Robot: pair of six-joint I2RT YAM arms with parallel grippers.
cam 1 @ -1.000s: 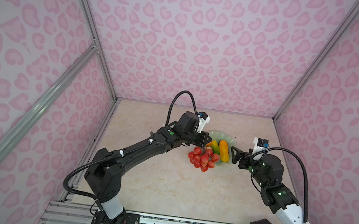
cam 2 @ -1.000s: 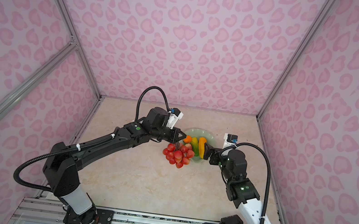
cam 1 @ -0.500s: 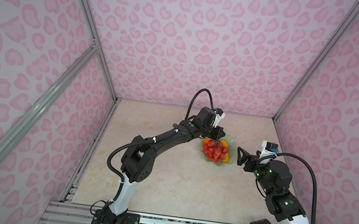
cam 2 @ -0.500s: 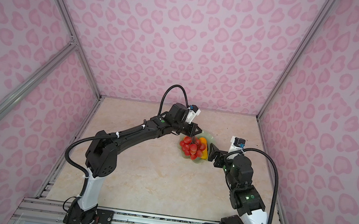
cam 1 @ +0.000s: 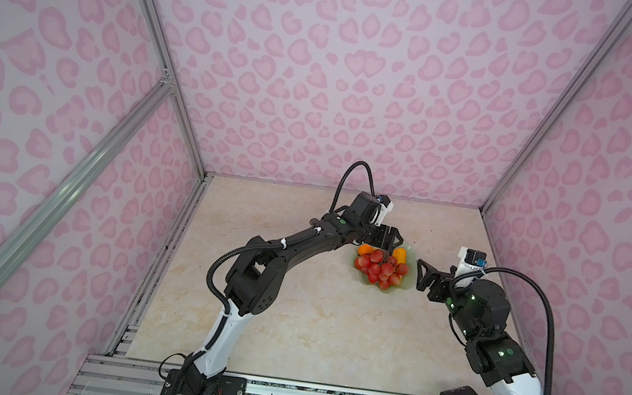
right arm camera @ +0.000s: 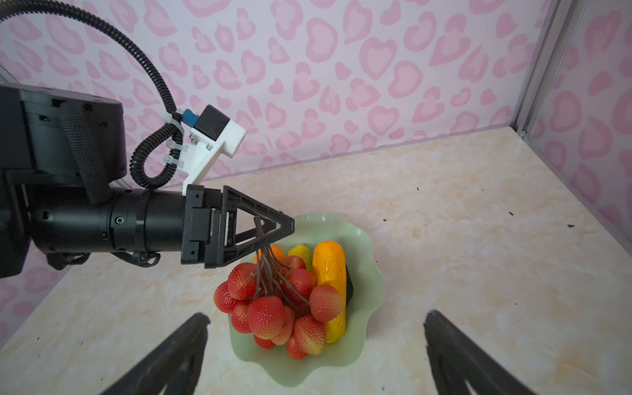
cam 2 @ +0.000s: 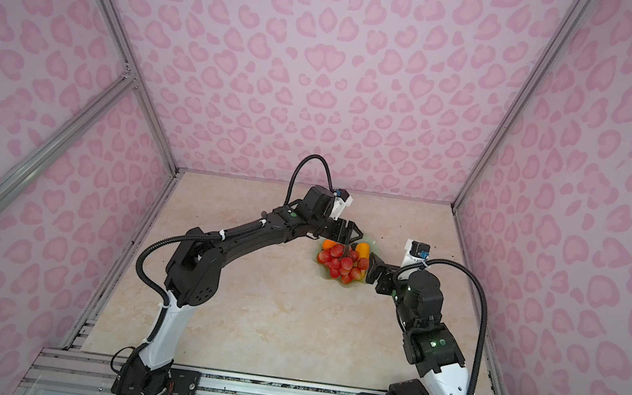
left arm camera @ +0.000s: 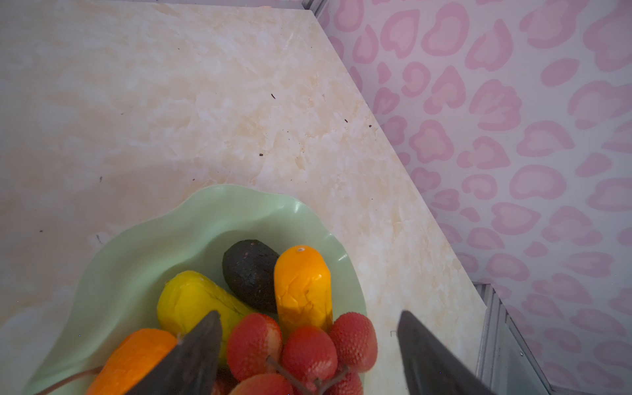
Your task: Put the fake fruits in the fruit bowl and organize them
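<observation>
We should lift the left gripper (right arm camera: 285,227), jaws wide apart and holding nothing, straight up clear of the brown stem (right arm camera: 257,225) of the red bumpy plastic bunch (right arm camera: 273,307) lying inside the pale mint-green wavy-rimmed bowl (right arm camera: 318,369), while the right gripper (cam 1: 420,276) hangs open and empty beside that bowl.

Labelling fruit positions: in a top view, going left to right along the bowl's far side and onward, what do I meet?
small orange → yellow-orange oblong → right hand. The red bunch spans both fruits, so it is left out.
</observation>
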